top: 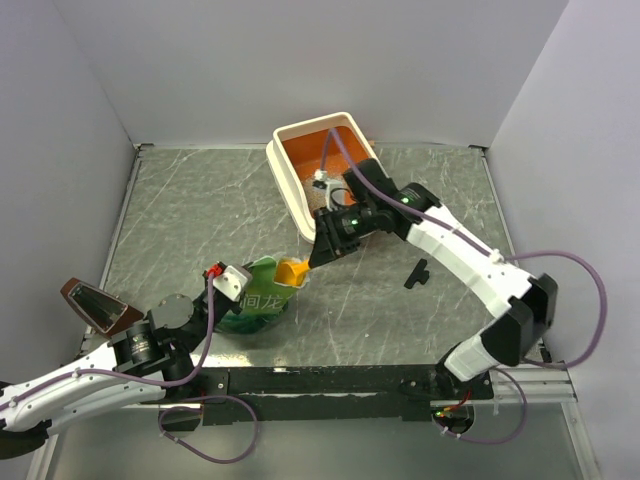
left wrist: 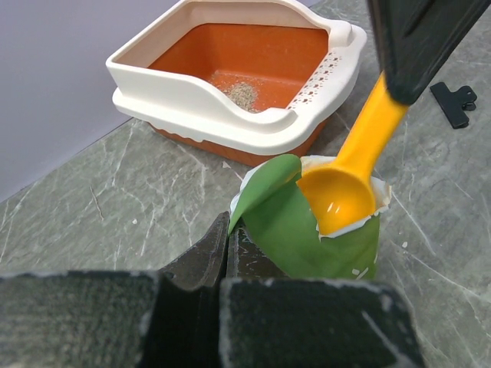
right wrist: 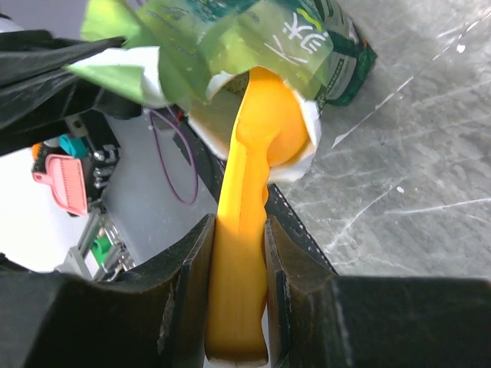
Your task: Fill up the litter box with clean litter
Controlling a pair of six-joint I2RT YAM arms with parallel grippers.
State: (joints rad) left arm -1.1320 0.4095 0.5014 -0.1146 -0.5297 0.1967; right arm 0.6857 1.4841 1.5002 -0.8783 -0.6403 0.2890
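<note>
The litter box (top: 285, 172), orange inside with a cream rim, stands at the back of the table; it also shows in the left wrist view (left wrist: 192, 88). A small pile of clean litter (left wrist: 242, 93) lies on its floor. My right gripper (top: 322, 250) is shut on the handle of an orange-yellow scoop (right wrist: 245, 230), whose bowl (left wrist: 337, 201) sits in the open mouth of the green bag (top: 258, 300). My left gripper (left wrist: 227, 230) is shut on the bag's top edge (left wrist: 265, 188) and holds the mouth open.
A black clip (top: 417, 272) lies on the grey marbled table right of the bag, also in the left wrist view (left wrist: 454, 102). White walls enclose the back and sides. The right arm reaches across the front of the litter box.
</note>
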